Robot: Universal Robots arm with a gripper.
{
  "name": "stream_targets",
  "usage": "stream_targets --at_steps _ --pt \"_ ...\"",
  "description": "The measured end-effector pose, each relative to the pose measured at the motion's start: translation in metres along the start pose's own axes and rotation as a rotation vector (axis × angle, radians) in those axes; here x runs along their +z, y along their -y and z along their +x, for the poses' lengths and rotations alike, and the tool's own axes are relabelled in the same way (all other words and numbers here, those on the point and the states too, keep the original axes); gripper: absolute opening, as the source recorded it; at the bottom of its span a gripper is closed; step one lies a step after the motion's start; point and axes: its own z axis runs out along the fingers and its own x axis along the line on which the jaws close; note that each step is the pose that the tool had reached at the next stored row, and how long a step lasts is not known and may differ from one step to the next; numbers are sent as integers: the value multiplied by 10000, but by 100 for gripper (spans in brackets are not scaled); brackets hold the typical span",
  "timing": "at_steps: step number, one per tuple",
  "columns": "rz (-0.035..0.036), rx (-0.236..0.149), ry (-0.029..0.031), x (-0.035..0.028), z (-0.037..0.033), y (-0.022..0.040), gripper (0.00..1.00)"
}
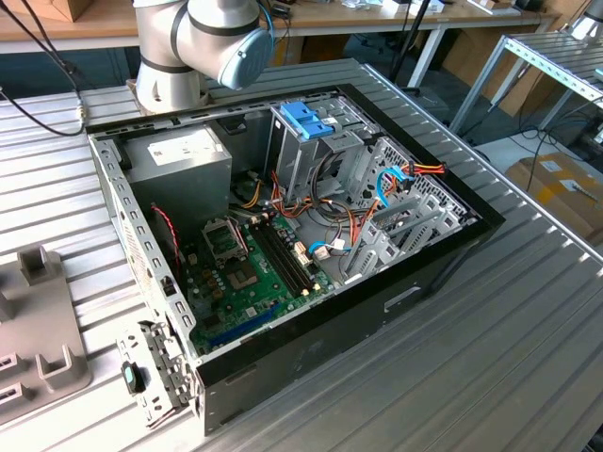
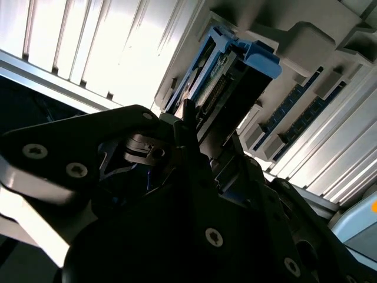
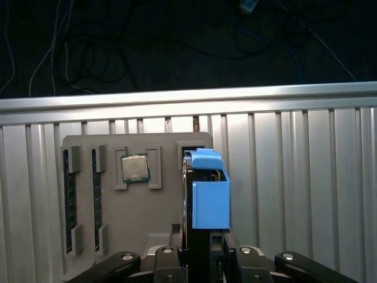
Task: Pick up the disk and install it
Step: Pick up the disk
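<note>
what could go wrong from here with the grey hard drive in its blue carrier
1. The grey metal hard drive in its light-blue plastic carrier stands on edge at the grey fixture tray, with the gripper at it. A skewed pull might jam it or bump the square silver processor chip beside it.
2. In the open black computer case, loose orange and blue cables lie by the metal drive cage. The drive could snag them.

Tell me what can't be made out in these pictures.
Label face of the disk: edge-on in the first wrist view, partly covered by the gripper in the second wrist view.
The arm past its joint: cut off by the exterior view's top edge.
The grey tray: cut off by the exterior view's left edge.
</note>
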Motion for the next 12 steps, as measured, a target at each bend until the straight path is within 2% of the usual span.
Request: stream_targets --at_steps 4,12 --pt "-1 0 -1 -24 0 0 35" --pt "-1 0 -1 -32 0 0 35"
